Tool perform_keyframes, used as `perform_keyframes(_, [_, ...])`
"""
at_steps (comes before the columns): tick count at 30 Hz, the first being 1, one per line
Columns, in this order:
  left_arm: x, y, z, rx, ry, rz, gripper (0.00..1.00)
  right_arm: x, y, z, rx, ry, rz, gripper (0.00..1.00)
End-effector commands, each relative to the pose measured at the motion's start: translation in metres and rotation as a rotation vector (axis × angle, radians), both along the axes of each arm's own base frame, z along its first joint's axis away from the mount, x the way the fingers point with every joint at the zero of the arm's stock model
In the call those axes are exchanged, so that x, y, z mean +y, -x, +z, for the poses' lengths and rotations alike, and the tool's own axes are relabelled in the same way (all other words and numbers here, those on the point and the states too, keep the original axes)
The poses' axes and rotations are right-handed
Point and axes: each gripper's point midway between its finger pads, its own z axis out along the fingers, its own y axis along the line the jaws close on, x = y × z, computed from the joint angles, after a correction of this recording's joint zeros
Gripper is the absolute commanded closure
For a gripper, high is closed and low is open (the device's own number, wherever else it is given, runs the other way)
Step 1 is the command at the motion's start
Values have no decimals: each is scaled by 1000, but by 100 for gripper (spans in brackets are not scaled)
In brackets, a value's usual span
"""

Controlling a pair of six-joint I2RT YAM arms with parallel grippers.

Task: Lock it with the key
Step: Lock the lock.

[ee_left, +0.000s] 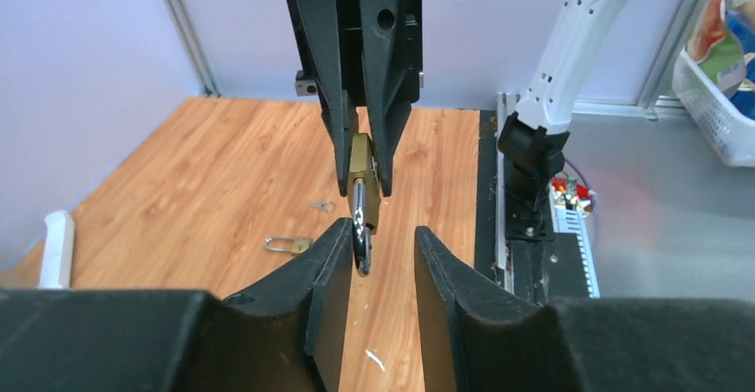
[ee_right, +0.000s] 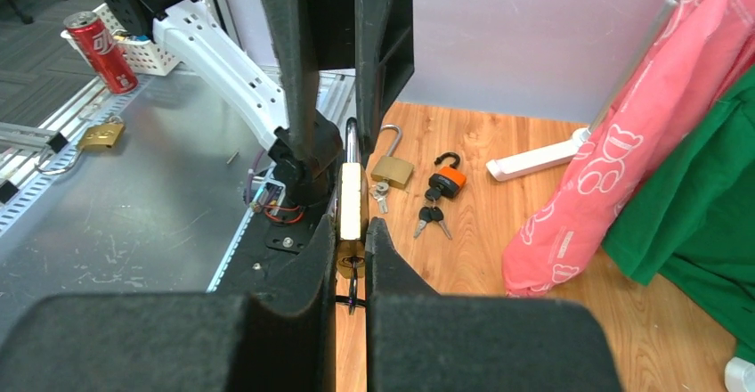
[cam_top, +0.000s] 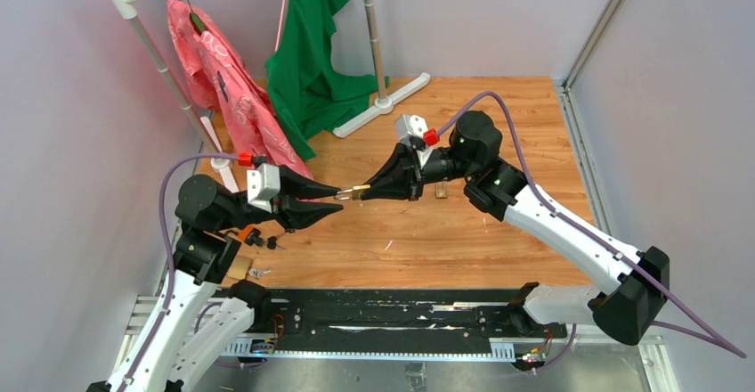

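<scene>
Padlock [ee_left: 363, 181], a small brass block with squared edges, sits in mid-air above the wooden bench [cam_top: 463, 232], clamped between the two long black fingers of the right hand [cam_top: 363, 192]. In the right wrist view its pale brass side shows in the narrow slot between those fingers, which are pressed in tight on the body. A dark key [ee_left: 360, 232] with a black bow sticks out of the padlock's end, pointing away from the left arm.

The left hand [ee_left: 380, 240] is spread, its two matte black wedge-shaped fingers standing either side of the padlock's steel shackle; its end lies close against the left-side finger in the left wrist view, though whether it touches I cannot tell. Seen from above, the two hands meet tip to tip over the middle of the bench.

The bench top is light wood-grain laminate. On it, near the left arm's base, lie a second brass padlock [ee_right: 392, 167] with its steel shackle swung open, an orange-and-black lock [ee_right: 442, 178] and a couple of loose keys [ee_right: 431, 219]. Another small brass padlock [cam_top: 441, 191] lies under the right arm. At the far left, a pink patterned garment [cam_top: 233, 89] and a green garment [cam_top: 307, 62] hang from a white rail
</scene>
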Motion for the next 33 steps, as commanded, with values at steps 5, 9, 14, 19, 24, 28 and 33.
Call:
perform_keyframes(5, [-1,12,17,-23,67,-27,79,-7,4,21,-56,-51,-10,100])
perform_keyframes(9, [-1,8,14,-2,68,-11,75,-8,6,23,-62,-52,-11,100])
perform_keyframes(14, [-2,4,12,6,66,-3,70,-8,6,23,-61,-50,-7,100])
perform_keyframes(19, [-3,1,6,22,59,-2,99,-7,6,25,-50,-62,-4,100])
perform_keyframes(24, [-7,-8,2,33,60,21,100,-1,6,33,-31,-110,4,100])
perform_keyframes(28, [-17,-3,5,10,94,-24,100,8,7,38,-5,-144,13,100])
perform_keyframes(33, [-25,-3,-4,-15,74,-59,100,11,7,42,12,-184,14,100])
